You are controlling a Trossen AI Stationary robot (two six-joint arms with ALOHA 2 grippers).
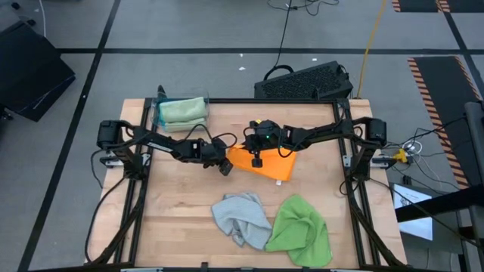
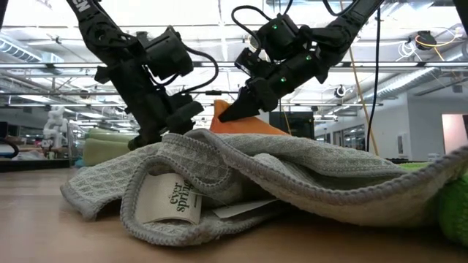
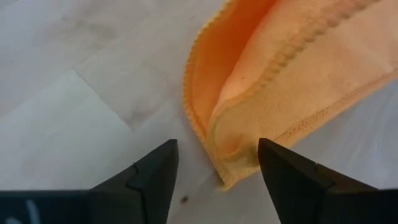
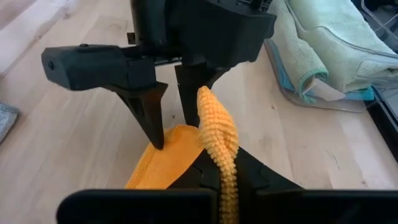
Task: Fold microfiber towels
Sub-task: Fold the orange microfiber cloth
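Observation:
The orange towel (image 1: 272, 165) lies folded in the middle of the table. My right gripper (image 1: 257, 159) is shut on a raised piece of its hem, which in the low view peaks at the fingertips (image 2: 228, 111). My left gripper (image 1: 225, 166) is open and low at the towel's left end. Its two fingers stand on either side of the folded corner (image 3: 225, 163); whether they touch it, I cannot tell. A grey towel (image 1: 240, 217) and a bright green towel (image 1: 302, 228) lie crumpled near the front edge. Pale green towels (image 1: 181, 110) rest folded in a clear bin. My right gripper pinches the orange towel's stitched hem (image 4: 214, 124) between its two fingers. The fingers come from the table's right, slanting down. The pinched hem stands up above the fingertips, lifted off the table, while the rest of the towel (image 4: 163, 165) lies flat on the wood.
The clear bin (image 1: 160, 113) with the pale green towels stands at the far left corner. A black case (image 1: 306, 80) lies beyond the far edge. The grey towel (image 2: 241, 183), with its white label (image 2: 174, 200), fills the low view's foreground. Bare wood lies at the near left (image 1: 174, 219).

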